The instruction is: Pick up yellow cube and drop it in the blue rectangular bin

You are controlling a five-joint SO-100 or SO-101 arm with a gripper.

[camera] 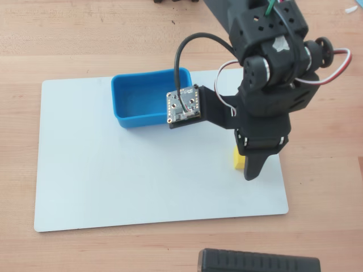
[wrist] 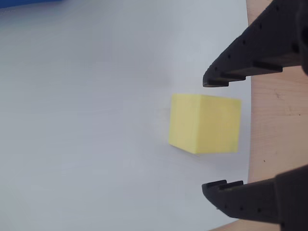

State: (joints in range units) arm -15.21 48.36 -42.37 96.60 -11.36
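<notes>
The yellow cube [wrist: 206, 123] sits on the white mat near its right edge. In the overhead view only a sliver of the cube [camera: 239, 159] shows beside the black gripper above it. My gripper [wrist: 214, 134] is open, its two black fingers standing above and below the cube in the wrist view, apart from it. In the overhead view the gripper [camera: 252, 164] hangs over the cube. The blue rectangular bin [camera: 126, 89] stands empty on the mat's far side, left of the arm. A strip of the bin [wrist: 29, 2] shows at the wrist view's top left.
The white mat [camera: 142, 181] lies on a wooden table [camera: 323, 170]. A black ridged object [camera: 258, 260] lies at the near edge. The wrist camera board [camera: 183, 105] overhangs the bin's right end.
</notes>
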